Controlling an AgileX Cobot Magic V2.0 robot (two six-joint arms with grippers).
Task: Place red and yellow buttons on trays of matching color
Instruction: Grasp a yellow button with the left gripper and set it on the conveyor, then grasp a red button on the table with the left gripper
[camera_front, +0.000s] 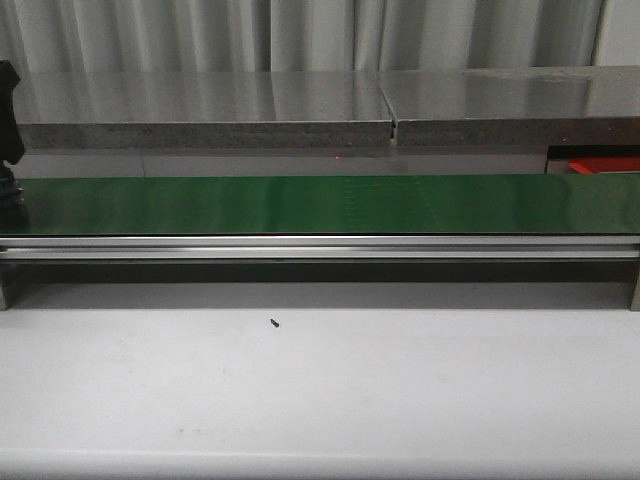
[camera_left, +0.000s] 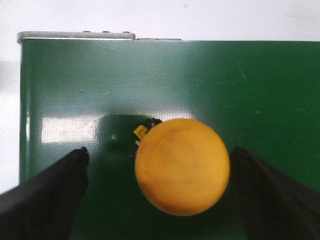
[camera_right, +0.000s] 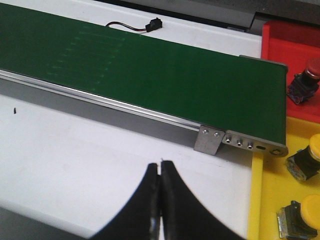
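Right wrist view: red tray (camera_right: 290, 40) holds one red button (camera_right: 305, 82); yellow tray (camera_right: 272, 200) holds two yellow buttons (camera_right: 309, 160). Right hand (camera_right: 160, 200) is closed, empty, over the worktop (camera_right: 100, 150). Left hand (camera_left: 157, 190) is spread wide around a yellow button (camera_left: 182, 165) on the green belt (camera_left: 200, 80).

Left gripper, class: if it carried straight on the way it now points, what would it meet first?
Most likely the yellow button, lying on the green belt between the open left gripper's fingers; depth is unclear.

no legible text, labels or numbers
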